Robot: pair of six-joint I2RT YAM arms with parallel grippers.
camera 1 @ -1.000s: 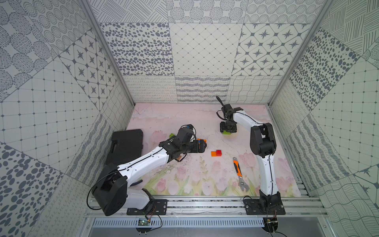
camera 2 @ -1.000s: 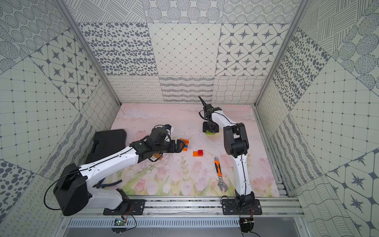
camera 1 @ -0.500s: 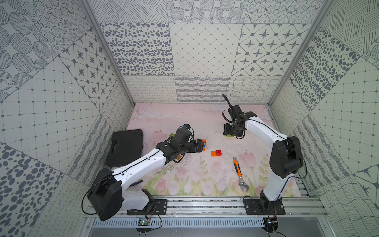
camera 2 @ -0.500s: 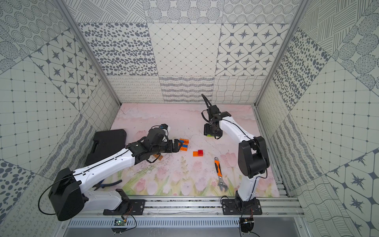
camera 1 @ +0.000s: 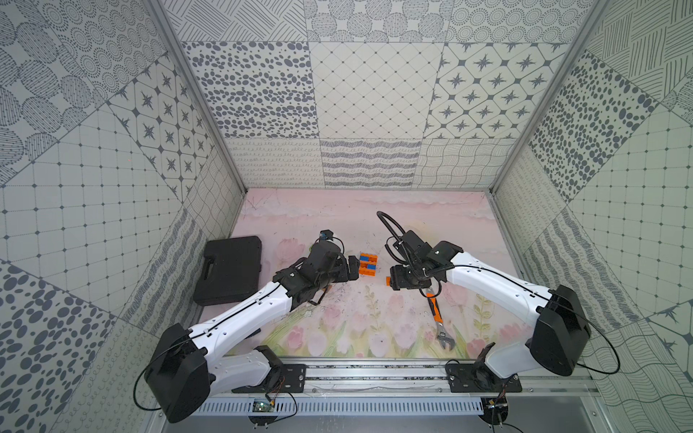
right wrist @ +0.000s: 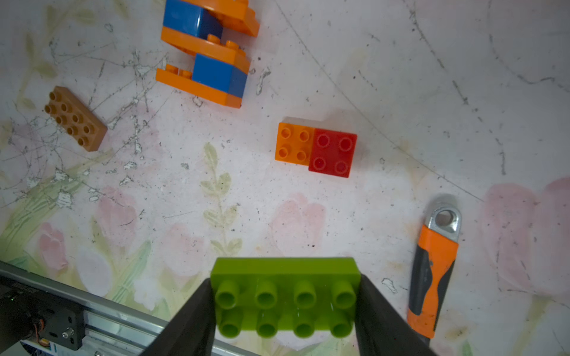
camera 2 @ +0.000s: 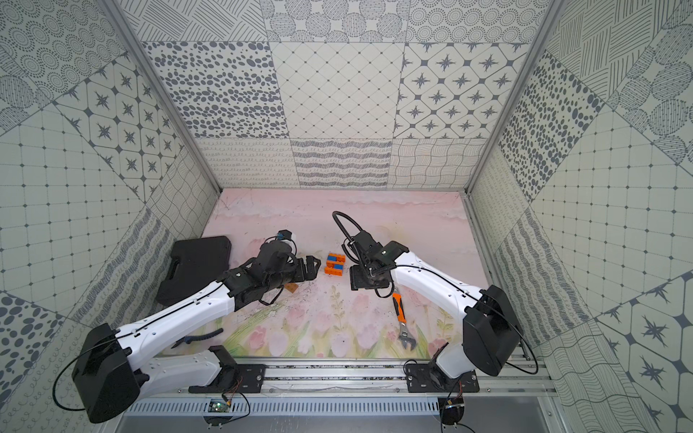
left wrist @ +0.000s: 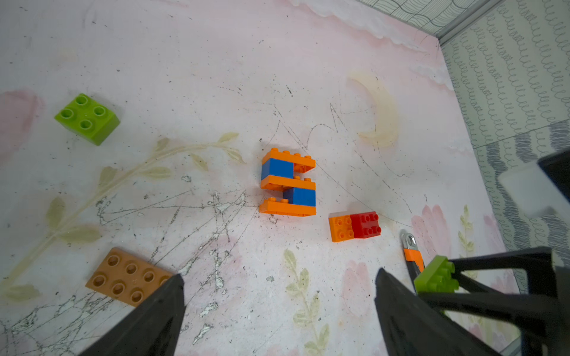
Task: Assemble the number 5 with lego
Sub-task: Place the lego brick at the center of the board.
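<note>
An orange and blue lego stack (camera 1: pixel 368 265) (left wrist: pixel 288 185) (right wrist: pixel 209 52) lies on its side mid-mat. Just right of it sit a joined orange and red pair (left wrist: pixel 354 226) (right wrist: pixel 316 149). A brown oblong brick (left wrist: pixel 128 276) (right wrist: pixel 75 118) and a lime square brick (left wrist: pixel 87 118) lie apart on the mat. My left gripper (camera 1: pixel 352 268) (left wrist: pixel 279 274) hovers open just left of the stack, holding nothing. My right gripper (camera 1: pixel 397 279) (right wrist: pixel 285 299) is shut on a lime oblong brick (right wrist: pixel 285 297) (left wrist: pixel 435 276), held above the mat right of the stack.
An orange-handled wrench (camera 1: pixel 437 318) (right wrist: pixel 431 277) lies front right, close under the right arm. A black case (camera 1: pixel 230 268) sits at the left edge of the mat. Patterned walls enclose the mat, and a metal rail (camera 1: pixel 375 375) runs along the front.
The right arm has swung from the back of the mat toward the front, lifting the lime oblong brick and carrying it to the right of the stack. The left arm has drawn back a little to the left, away from the stack.
</note>
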